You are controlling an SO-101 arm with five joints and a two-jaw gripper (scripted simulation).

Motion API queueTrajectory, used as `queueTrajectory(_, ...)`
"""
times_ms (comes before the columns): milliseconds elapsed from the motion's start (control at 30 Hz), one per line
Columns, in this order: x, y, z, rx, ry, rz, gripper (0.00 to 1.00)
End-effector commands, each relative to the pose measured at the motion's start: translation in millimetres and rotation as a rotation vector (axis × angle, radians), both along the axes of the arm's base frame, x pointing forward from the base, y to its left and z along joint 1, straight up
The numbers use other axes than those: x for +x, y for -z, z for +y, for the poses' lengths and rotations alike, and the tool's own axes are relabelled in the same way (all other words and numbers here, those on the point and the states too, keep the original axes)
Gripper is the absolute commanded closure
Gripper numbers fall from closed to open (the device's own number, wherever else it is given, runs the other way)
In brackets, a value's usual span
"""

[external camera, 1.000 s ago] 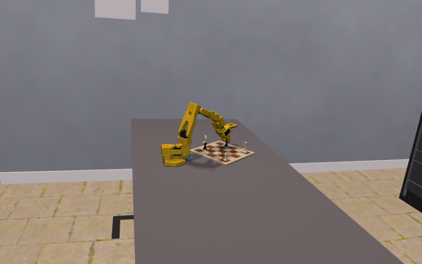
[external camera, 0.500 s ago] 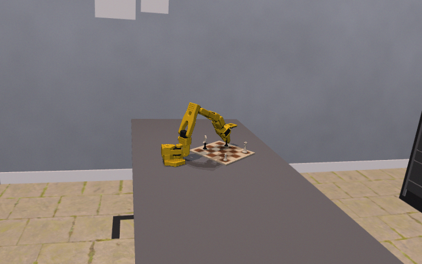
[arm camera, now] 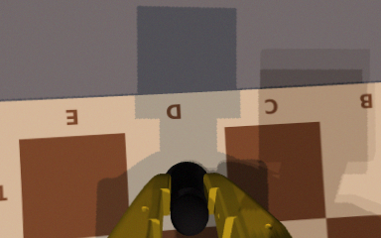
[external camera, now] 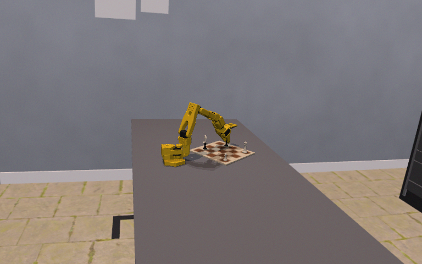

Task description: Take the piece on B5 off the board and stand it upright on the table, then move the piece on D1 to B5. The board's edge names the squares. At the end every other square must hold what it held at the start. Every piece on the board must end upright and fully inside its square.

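Note:
My yellow gripper (external camera: 226,141) (arm camera: 189,203) reaches down over the far edge of the chessboard (external camera: 231,160) (arm camera: 298,106). It is shut on a black piece (external camera: 226,143) (arm camera: 188,198) that stands on the light square under the letter D, in the first row. The yellow fingers press the piece's rounded top from both sides. Another black piece (external camera: 204,145) stands on the board's left side, with a white piece (external camera: 205,137) just behind it. A white piece (external camera: 245,147) stands at the board's right edge and a small white piece (external camera: 225,157) near its front.
The arm's base (external camera: 172,154) sits on the grey table (external camera: 217,211) left of the board. The table's far edge lies well behind the board. A dark cabinet (external camera: 414,174) stands at the far right on the floor.

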State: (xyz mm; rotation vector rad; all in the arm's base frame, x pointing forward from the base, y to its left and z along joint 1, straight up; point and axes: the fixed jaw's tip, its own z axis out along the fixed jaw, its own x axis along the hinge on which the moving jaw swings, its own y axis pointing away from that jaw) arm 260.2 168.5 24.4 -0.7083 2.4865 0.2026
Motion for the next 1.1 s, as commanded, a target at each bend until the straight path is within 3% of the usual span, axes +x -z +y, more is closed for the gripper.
queueTrajectory(0,-0.2,3.9,-3,-0.006,0.009,0.012,1.00)
queueTrajectory(333,0.4,-3.3,-5,-0.008,0.010,0.011,1.00)
queueTrajectory(1067,-0.3,-45.7,-6,-0.008,0.011,0.010,1.00)
